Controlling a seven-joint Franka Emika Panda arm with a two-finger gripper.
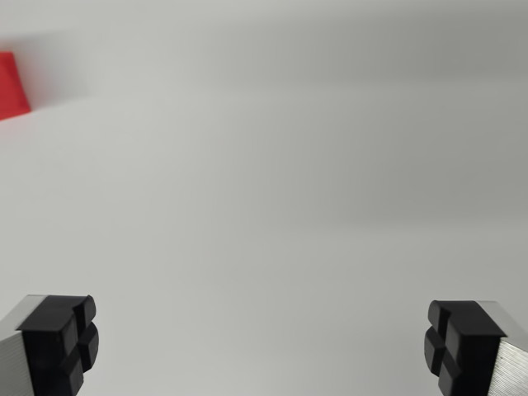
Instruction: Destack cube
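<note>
Jaws spread wide and empty above a plain white surface [272, 206], red cube [12, 87] at the wrist view's left edge.

Gripper [262, 346] spread wide, nothing btwn jaws. Black fingertip pads [62, 342] sit at bottom corners of wrist view, one per side, w/ silver finger bodies outboard of each.

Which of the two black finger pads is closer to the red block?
The pad on the wrist view's left. The red block sits at the left edge; the other pad is far right.
</note>
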